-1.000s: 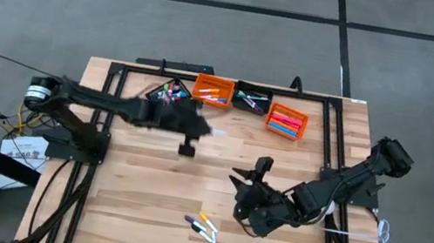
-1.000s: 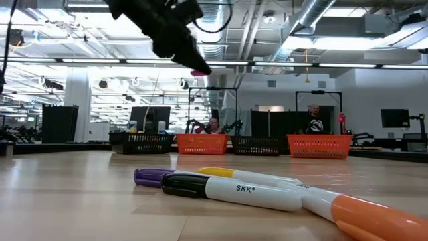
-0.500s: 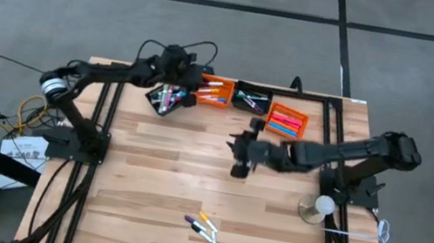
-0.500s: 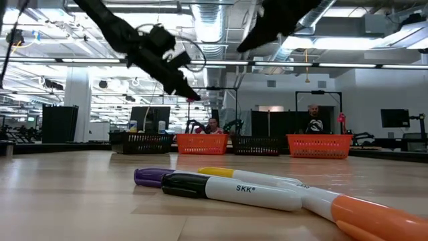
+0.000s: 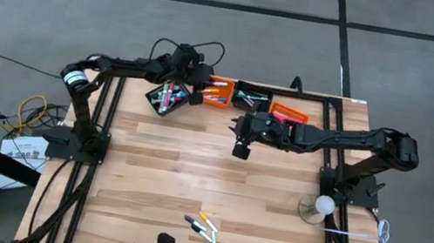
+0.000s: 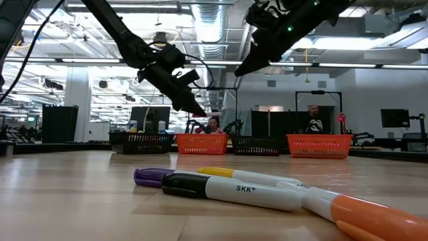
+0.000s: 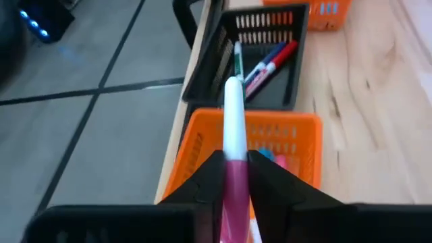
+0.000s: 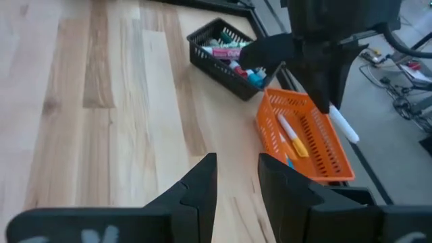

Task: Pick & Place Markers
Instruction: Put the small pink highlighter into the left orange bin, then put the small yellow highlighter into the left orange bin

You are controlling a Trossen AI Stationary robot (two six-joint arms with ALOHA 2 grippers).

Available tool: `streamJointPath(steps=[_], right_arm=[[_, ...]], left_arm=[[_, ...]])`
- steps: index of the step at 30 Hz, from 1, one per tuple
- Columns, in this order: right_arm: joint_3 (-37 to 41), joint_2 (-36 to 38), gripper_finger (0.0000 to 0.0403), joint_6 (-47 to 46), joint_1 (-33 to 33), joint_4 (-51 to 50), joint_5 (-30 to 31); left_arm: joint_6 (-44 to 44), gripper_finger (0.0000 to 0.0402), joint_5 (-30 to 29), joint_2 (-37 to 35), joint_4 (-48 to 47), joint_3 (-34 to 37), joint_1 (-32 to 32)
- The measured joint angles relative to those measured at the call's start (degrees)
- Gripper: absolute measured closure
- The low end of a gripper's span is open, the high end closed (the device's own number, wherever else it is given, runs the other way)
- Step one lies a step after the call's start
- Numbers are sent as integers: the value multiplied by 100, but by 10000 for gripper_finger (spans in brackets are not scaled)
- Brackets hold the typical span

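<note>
From above, the left gripper sits over the back of the table at the near end of an orange bin, with a tilted black bin full of markers beside it; the right gripper hangs over bare wood in front of a second black bin and another orange bin, and a few loose markers lie together near the front edge. At table height, those loose markers fill the foreground, smooth round plastic sticks that look light, stiff and likely to roll (best pinched across the barrel near the middle, not at the cap). From the left wrist, the fingers pinch a pink-and-white marker by its pink end, the white part pointing over the orange bin; the hold looks end-heavy, so it could pivot. From the right wrist, that gripper holds nothing, its two fingers standing a narrow gap apart above the wood, with the left arm's marker visible beyond.
</note>
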State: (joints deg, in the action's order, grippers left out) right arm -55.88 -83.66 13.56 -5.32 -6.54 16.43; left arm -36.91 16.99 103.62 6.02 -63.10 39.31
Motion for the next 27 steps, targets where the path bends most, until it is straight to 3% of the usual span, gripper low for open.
streamJointPath(steps=[10, 14, 18, 22, 24, 27], right_arm=[[-2, -2, 301, -1, -2, 145, -5], [-2, -2, 301, -200, 4, 223, -23], [-2, -2, 301, -603, 108, 96, -712], [-4, -2, 301, -729, 661, 338, -1198], [-4, -2, 301, -835, 1056, 369, -1042], [-4, -2, 301, -1183, 1771, 405, -340]], left_arm=[[-74, 294, 36, -1, -83, 1, 8], [34, 281, -249, -61, -119, 5, -13], [622, 279, -817, -511, -481, 5, -209], [1471, 286, -957, -1268, -807, 276, -744], [1801, 289, -971, -1705, -810, 589, -1151], [2366, 294, -1351, -2300, -819, 1142, -1980]])
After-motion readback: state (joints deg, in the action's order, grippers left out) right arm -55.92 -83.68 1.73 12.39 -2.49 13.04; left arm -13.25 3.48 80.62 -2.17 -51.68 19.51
